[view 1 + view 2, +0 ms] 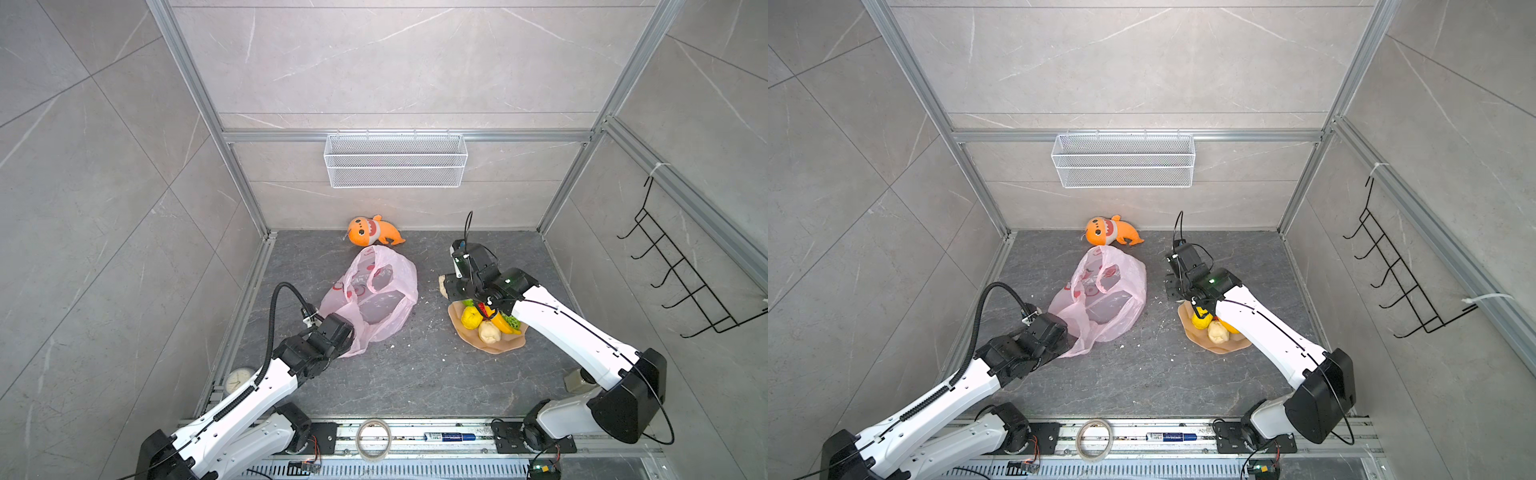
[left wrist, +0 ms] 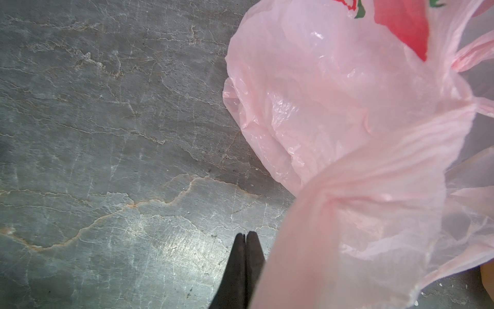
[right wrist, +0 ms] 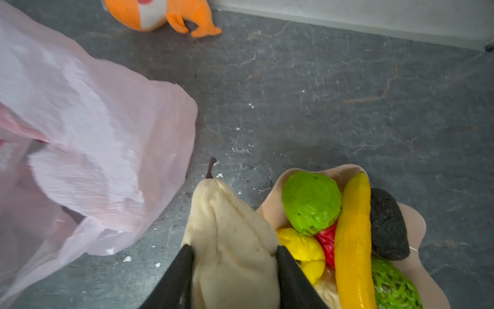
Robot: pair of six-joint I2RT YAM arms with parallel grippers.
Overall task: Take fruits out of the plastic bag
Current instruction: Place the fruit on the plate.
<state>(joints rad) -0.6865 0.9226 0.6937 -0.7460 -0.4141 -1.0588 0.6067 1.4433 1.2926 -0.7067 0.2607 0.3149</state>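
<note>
We are pinching a beige pear [image 3: 230,227] with our right gripper [image 3: 234,254]. Its two black fingers [image 3: 181,273] are pressing on the pear's wide end from either side, and the stem is pointing away from the wrist. We are holding the pear just beside the rim of the peach plate [image 3: 415,222], on the side toward the plastic bag [image 3: 80,133]. Whether the pear is touching the table [image 3: 347,107] we cannot tell.

The other fruits are lying heaped on the plate. A green ball [image 3: 310,203] is sitting beside a yellow banana [image 3: 352,240], and a dark avocado [image 3: 387,227] is resting against the banana's other side. A yellow lump [image 3: 299,244], a red piece [image 3: 327,238] and a speckled green piece [image 3: 393,286] are lying lower in the heap.

In both top views the bag [image 1: 374,299] [image 1: 1104,299] is lying crumpled on the table, left of the plate and apart from it, with its handles toward the orange shark [image 1: 374,232].

Our left gripper [image 2: 244,236] is sitting at the bag's near corner with its fingers pressed together. The tips are showing bare over the table, with a fold of the bag just beside them. Whether any plastic is caught farther back we cannot tell.
</note>
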